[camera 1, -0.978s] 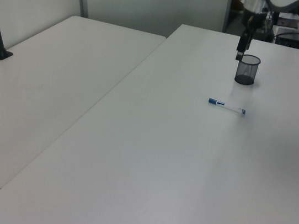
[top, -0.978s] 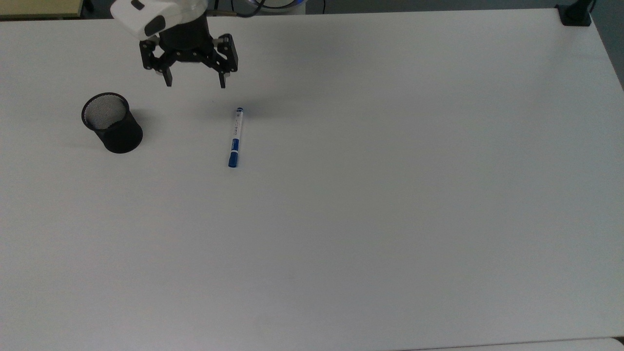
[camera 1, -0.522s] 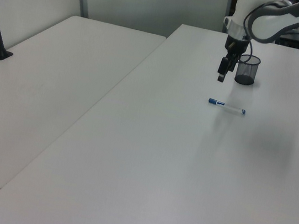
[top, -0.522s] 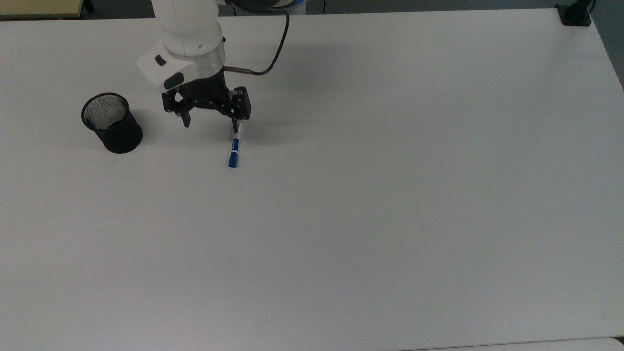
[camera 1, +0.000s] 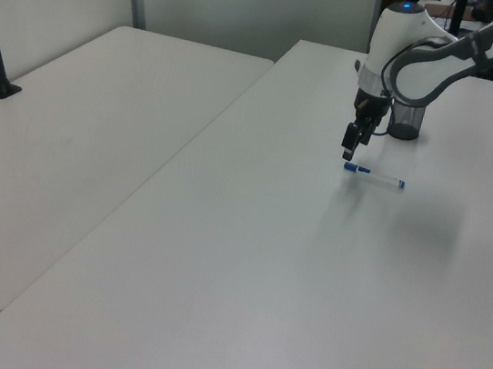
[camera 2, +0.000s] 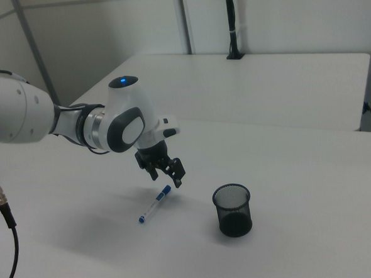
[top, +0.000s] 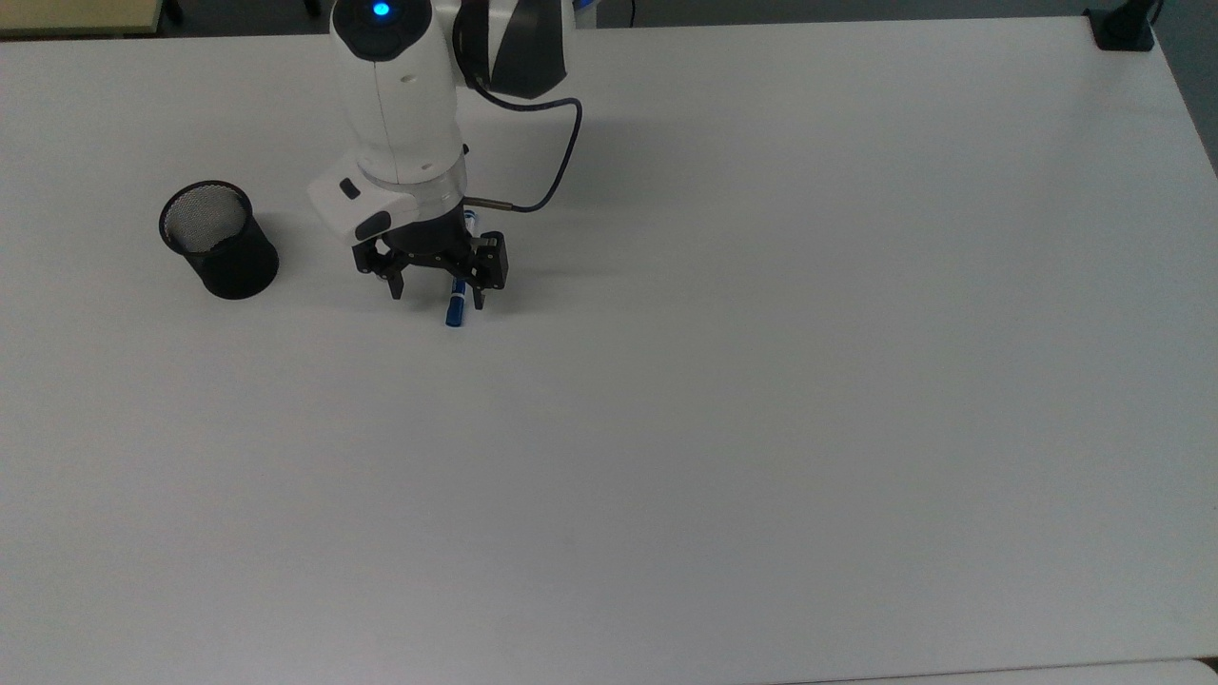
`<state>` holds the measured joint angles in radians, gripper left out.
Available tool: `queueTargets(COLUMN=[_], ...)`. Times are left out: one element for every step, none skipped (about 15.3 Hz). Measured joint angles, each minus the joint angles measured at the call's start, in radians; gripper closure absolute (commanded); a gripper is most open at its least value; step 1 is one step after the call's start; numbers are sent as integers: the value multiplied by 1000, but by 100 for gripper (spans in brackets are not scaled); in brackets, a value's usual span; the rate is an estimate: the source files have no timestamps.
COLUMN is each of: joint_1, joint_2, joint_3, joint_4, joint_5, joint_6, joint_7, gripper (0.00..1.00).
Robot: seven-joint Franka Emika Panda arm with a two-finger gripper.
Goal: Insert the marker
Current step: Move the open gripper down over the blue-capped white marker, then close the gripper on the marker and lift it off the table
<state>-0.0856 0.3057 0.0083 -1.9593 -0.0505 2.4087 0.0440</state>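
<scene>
A wide white table [top: 761, 381] takes up most of the scene, and in the left view a second white table [camera 1: 87, 144] stands against its side. The white robot arm [top: 400, 105] reaches over the table from the top view's upper edge; a blue light [top: 381, 9] glows on its top, and a dark cable [top: 547, 171] loops from its wrist. In the right view the arm [camera 2: 58, 125] comes in from the right view's left.

A black mesh cup [top: 218, 240] stands upright on the table, well to the top view's left of the arm. In the right view the cup [camera 2: 233, 210] sits to the right view's right of the marker, apart from it.

The black gripper [top: 436, 295] points down with its two fingers spread apart, nothing between them pinched. It hangs over the marker [top: 456, 306], which lies flat on the table with its blue cap toward the top view's bottom edge and its white barrel partly hidden beneath the gripper. In the right view the gripper [camera 2: 165, 175] floats just above the marker's [camera 2: 153, 204] capped end. In the left view the gripper [camera 1: 350, 149] is just above the marker [camera 1: 374, 174], not touching it.
</scene>
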Motion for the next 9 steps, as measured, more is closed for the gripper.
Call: queueTargets(joint_1=[0, 0, 0, 0, 0, 0, 0, 0, 0], joint_2=[10, 19, 26, 32, 36, 39, 41, 43, 43], joint_3=[1, 2, 3, 4, 4, 4, 5, 5, 5], joint_4=[0, 0, 0, 1, 1, 1, 1, 1, 1], joint_5=[0, 0, 0, 0, 0, 0, 0, 0, 0], joint_6=[10, 15, 17, 18, 19, 19, 19, 19, 19], joint_7=[0, 1, 1, 2, 2, 2, 2, 3, 3], gripper=[14, 23, 28, 37, 44, 54, 61, 71, 82])
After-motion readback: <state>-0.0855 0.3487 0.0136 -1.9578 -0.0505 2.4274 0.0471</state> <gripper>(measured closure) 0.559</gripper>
